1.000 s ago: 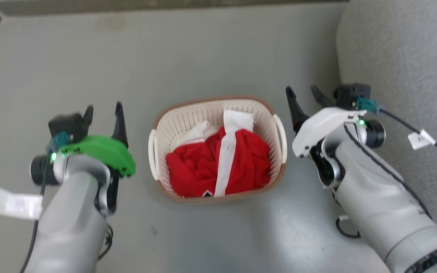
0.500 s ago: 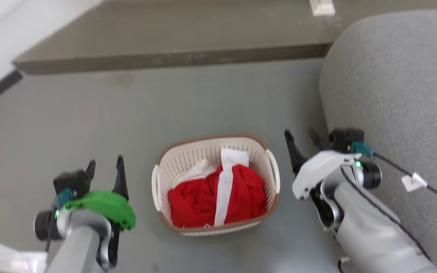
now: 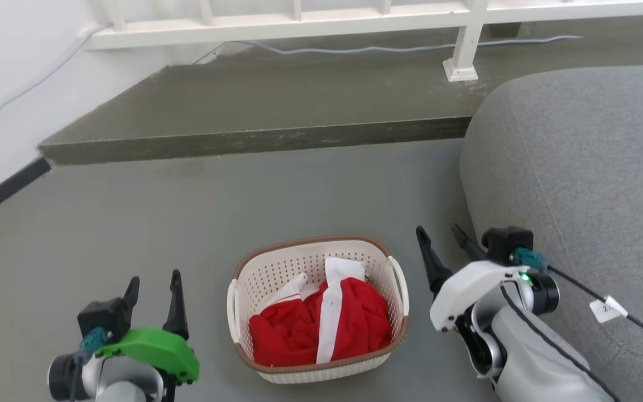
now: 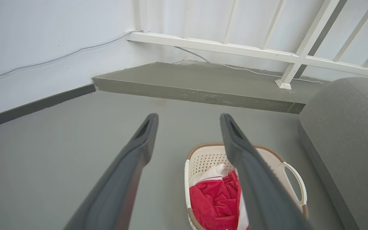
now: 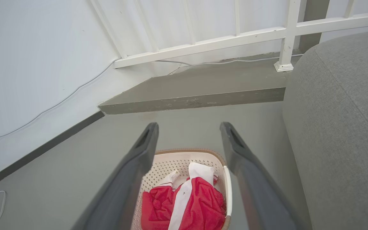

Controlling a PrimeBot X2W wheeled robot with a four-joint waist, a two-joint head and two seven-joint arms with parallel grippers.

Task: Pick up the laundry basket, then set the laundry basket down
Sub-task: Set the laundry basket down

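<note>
The laundry basket (image 3: 277, 268) stands on the grey floor low in the head view, cream-white and perforated with a brown rim and white loop handles, holding a red and white garment (image 3: 321, 326). My left gripper (image 3: 153, 283) is open to the basket's left, apart from it. On the other side my right gripper (image 3: 440, 237) is open, also clear of it. The left wrist view shows the basket (image 4: 208, 156) below and behind the right finger of that gripper (image 4: 187, 119). Between the fingers of the right gripper (image 5: 187, 128) in its wrist view lies the basket (image 5: 177, 159).
A grey upholstered sofa (image 3: 578, 167) fills the right side, close to my right arm. A raised concrete step (image 3: 254, 117) runs across behind the basket, with a white railing (image 3: 461, 50) and a cable on it. A white wall (image 3: 9, 84) with dark skirting is on the left.
The head camera has tilted upward, so the basket and both grippers sit lower in the picture and the step and railing have come into view. Both grippers stay open beside the basket.
</note>
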